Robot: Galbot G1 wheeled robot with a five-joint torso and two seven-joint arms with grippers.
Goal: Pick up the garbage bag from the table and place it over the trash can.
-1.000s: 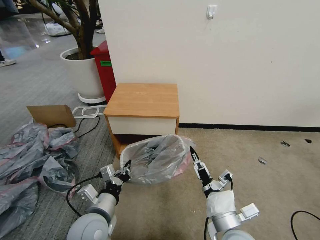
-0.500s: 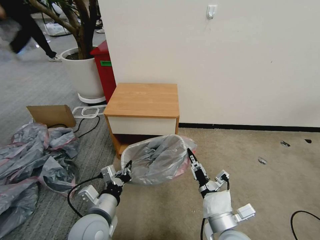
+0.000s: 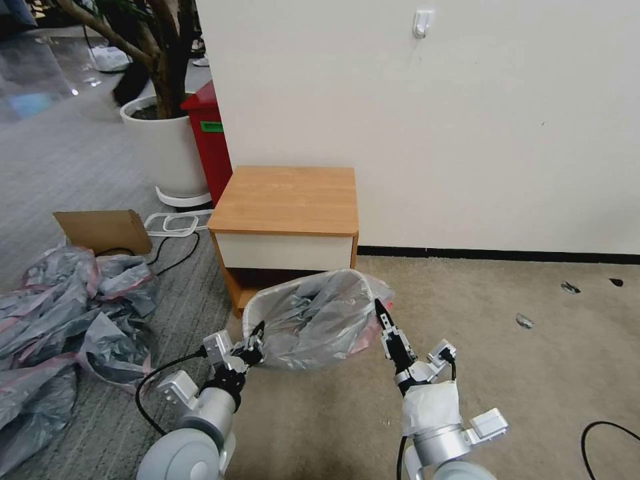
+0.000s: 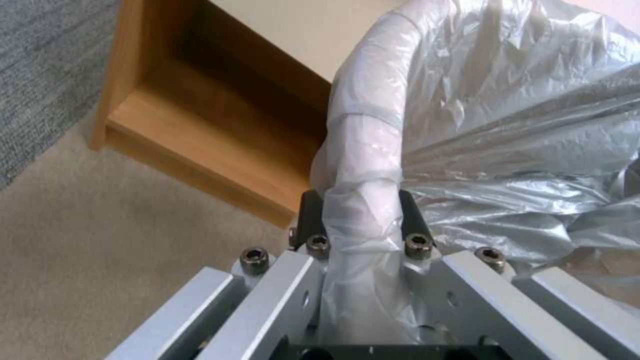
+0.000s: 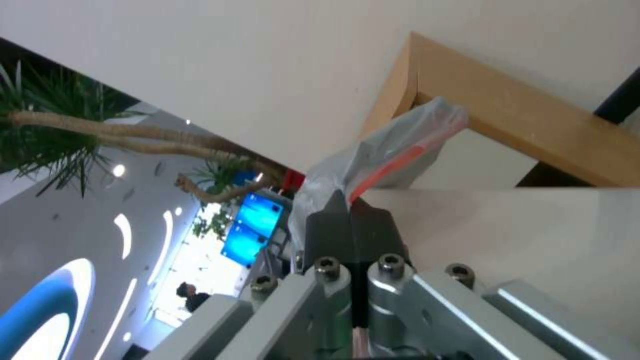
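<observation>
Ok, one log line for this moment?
garbage bag: over trash can | left claw: shut on bag-covered rim | right claw: shut on garbage bag

Showing on count: one garbage bag (image 3: 313, 320), one trash can (image 3: 248, 319), one table (image 3: 287, 200), two grippers, one heap of bags (image 3: 60, 320), one plant pot (image 3: 167, 150), one red box (image 3: 212, 137), one cardboard piece (image 3: 103, 230).

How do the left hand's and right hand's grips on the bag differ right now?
The left hand straddles the bin's bag-covered rim, fingers apart on either side. The right hand has its fingers pressed together on a loose fold of the bag showing its pink band, clear of the rim. Both hold the same bag on opposite sides of the bin.
</observation>
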